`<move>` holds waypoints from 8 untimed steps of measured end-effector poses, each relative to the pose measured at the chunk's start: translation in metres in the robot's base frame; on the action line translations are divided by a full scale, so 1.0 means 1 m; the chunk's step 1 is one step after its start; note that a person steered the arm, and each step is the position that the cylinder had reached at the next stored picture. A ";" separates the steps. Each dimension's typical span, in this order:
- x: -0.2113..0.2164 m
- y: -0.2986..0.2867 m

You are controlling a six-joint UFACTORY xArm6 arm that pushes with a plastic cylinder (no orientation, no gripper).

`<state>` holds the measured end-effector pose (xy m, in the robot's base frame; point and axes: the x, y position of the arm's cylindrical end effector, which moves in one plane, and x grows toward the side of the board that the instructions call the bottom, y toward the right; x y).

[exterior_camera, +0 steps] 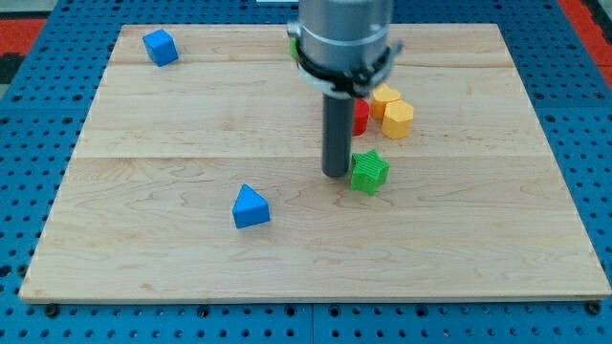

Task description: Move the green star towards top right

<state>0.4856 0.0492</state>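
A robot rod stood beside a green star on a wooden board.

My tip (336,174), a bare rod with no jaws and holding nothing, rested on the board (143,124) just at the view's left of the green star (368,171), apparently touching it. The star lay near the board's middle, below a red block (360,116) and two yellow blocks (393,110). A push toward the top right would likely need my tip lower-left of the star.

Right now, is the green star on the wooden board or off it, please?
On it: the green star rests on the wooden board, with my tip just to its left.
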 end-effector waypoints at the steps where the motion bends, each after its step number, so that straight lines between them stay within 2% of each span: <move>1: 0.009 0.062; 2: 0.016 0.123; 3: 0.006 0.152; 4: -0.049 0.110; 6: -0.064 0.105; 8: -0.163 0.093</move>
